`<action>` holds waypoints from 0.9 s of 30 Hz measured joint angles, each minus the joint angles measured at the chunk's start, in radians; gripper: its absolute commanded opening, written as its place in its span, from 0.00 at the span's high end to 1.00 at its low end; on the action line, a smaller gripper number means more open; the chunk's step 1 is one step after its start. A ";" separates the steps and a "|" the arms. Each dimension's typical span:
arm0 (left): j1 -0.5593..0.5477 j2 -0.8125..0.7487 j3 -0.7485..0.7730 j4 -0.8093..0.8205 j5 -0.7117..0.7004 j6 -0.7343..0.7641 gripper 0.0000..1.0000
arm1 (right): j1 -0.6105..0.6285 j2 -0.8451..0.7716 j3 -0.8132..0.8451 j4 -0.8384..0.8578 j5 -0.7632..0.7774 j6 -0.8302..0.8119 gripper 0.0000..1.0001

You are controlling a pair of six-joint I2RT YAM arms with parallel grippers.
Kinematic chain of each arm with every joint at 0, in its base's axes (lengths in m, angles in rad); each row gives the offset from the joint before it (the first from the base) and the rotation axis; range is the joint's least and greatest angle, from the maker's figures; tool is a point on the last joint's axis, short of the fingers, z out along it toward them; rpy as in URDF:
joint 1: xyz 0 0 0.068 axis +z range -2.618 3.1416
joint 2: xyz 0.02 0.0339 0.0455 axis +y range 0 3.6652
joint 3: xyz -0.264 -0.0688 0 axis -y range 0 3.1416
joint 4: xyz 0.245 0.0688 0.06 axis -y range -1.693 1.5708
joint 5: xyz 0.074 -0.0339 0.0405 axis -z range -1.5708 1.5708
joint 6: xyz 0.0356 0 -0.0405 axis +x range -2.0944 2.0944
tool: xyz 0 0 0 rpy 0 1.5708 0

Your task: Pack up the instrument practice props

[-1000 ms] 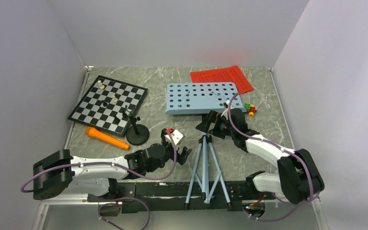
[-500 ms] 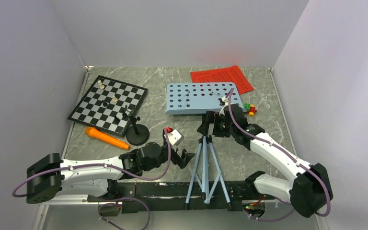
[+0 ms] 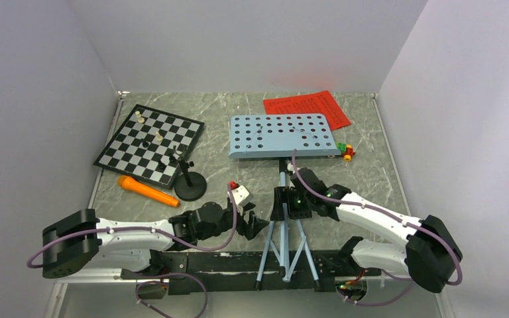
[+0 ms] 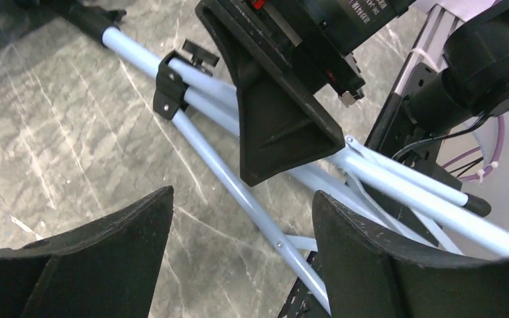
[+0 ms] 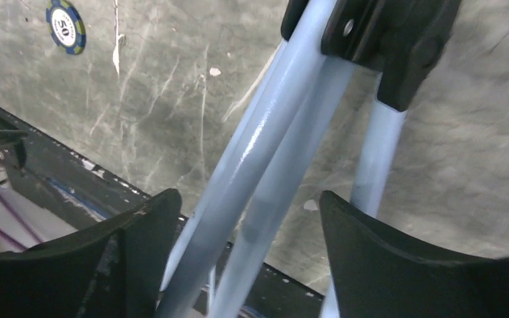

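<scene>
Straddling the laid-down tall light-blue tripod music stand (image 3: 282,135), my nearer right hand (image 3: 289,205) gapes empty; left hand (image 3: 250,222) open beside.

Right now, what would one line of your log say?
right gripper: open, straddling legs of music stand | left gripper: open, near those legs

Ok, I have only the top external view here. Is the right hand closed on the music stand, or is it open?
Observer: Open. In the right wrist view the right hand has its fingers wide apart, and the light-blue tubes of the music stand show between them.
Operator: And the left hand, does it hold something?
Observer: No. In the left wrist view the left hand is open and holds nothing; the stand's legs lie ahead of it.
</scene>
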 measured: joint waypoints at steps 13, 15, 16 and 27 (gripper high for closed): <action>0.000 0.074 -0.050 0.081 0.006 -0.047 0.31 | 0.006 0.113 -0.126 0.251 0.002 0.118 1.00; 0.000 0.074 -0.050 0.082 0.004 -0.047 0.31 | 0.011 0.140 -0.123 0.287 -0.011 0.124 1.00; 0.000 0.074 -0.050 0.082 0.003 -0.048 0.31 | 0.013 0.154 -0.120 0.301 -0.018 0.123 1.00; 0.000 0.092 -0.050 0.077 -0.051 -0.047 0.24 | 0.031 0.180 -0.103 0.359 -0.018 0.150 0.42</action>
